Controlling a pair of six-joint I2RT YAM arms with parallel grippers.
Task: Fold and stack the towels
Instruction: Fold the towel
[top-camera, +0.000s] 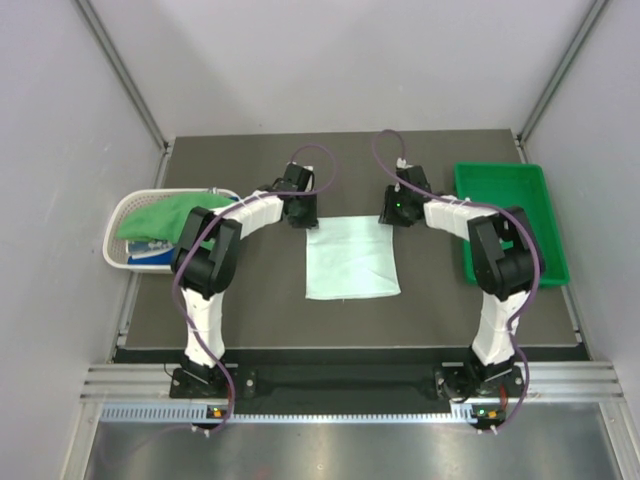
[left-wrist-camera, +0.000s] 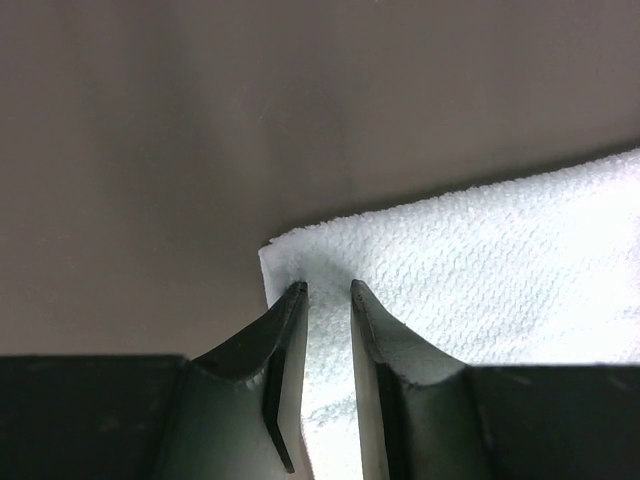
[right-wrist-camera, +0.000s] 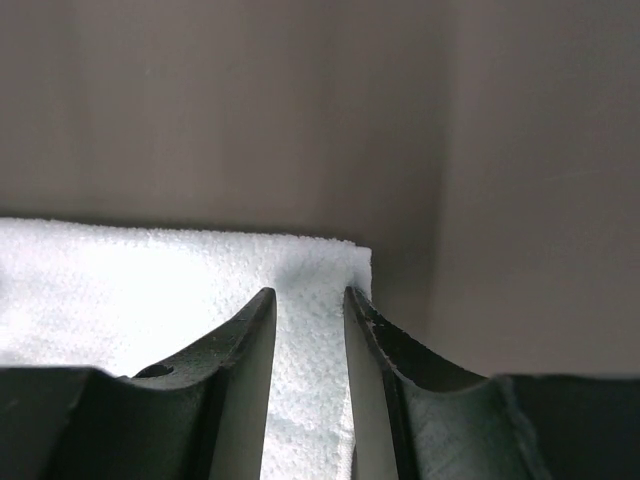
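Left arm (top-camera: 204, 322) and right arm (top-camera: 490, 335) — white link shells are joined by black joint housings. A purple cable (top-camera: 318, 149) is looped along each. Left gripper (left-wrist-camera: 327, 290) and right gripper (right-wrist-camera: 308, 293) — black, tapered, inward-curving fingers (left-wrist-camera: 283, 345) are fitted. A green light (top-camera: 397, 207) is shown at the right wrist.

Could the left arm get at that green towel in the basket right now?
Probably yes. The green towel lies on top in the open basket, right beside the left arm. But the left gripper is down at the pale towel's far corner, so it would have to swing over first.
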